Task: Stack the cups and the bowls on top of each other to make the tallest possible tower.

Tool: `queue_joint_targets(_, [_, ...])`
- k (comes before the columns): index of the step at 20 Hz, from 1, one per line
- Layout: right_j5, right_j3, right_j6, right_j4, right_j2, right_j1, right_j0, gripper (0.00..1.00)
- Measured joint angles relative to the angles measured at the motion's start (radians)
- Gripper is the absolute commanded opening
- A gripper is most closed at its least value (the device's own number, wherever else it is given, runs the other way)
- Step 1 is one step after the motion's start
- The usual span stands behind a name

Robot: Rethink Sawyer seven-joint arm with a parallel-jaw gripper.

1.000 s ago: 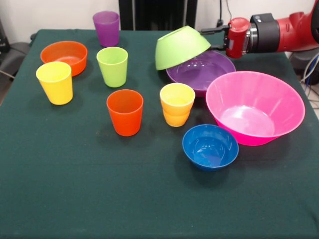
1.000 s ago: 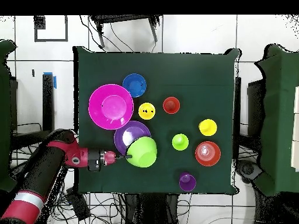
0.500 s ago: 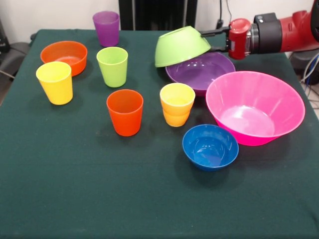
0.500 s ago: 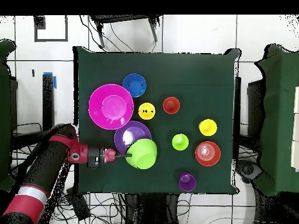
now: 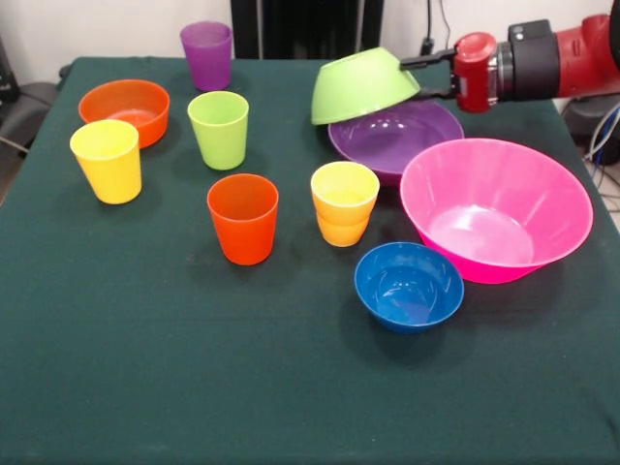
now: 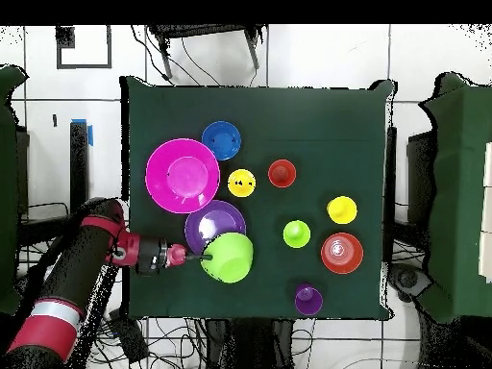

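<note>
My gripper (image 5: pixel 426 76) (image 6: pixel 200 257) is open at the rim of the lime green bowl (image 5: pixel 363 85) (image 6: pixel 229 257). The bowl is upside down and tilted, over the far edge of the purple bowl (image 5: pixel 397 136) (image 6: pixel 211 226). The large pink bowl (image 5: pixel 496 208) (image 6: pixel 182 174) and the blue bowl (image 5: pixel 408 286) (image 6: pixel 221 139) stand upright in front. The orange bowl (image 5: pixel 124 108) (image 6: pixel 341 252) is at the left. The purple cup (image 5: pixel 207 54), lime green cup (image 5: pixel 219 129), yellow cup (image 5: pixel 107 160), orange-red cup (image 5: pixel 243 218) and yellow-orange cup (image 5: pixel 344 201) all stand upright and apart.
The dark green tablecloth (image 5: pixel 194 368) covers the table. Black equipment (image 5: pixel 305 27) stands behind the table's far edge. Cables lie on the floor around the table (image 6: pixel 259 346).
The gripper has moved the lime green bowl a little toward the right of the front view. The purple bowl has shifted slightly. The cups and other bowls have not moved.
</note>
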Motion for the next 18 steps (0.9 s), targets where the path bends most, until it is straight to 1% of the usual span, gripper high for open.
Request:
queue_joint_targets(5, [0.035, 0.017, 0.000, 0.005, 0.057, -0.062, -0.023, 1.00])
queue_joint_targets(11, [0.096, 0.022, -0.010, 0.011, 0.135, -0.150, -0.064, 1.00])
queue_joint_targets(16, [0.121, 0.022, -0.029, 0.011, 0.167, -0.196, -0.084, 1.00])
queue_joint_targets(18, [0.121, 0.023, -0.034, 0.011, 0.169, -0.201, -0.087, 1.00])
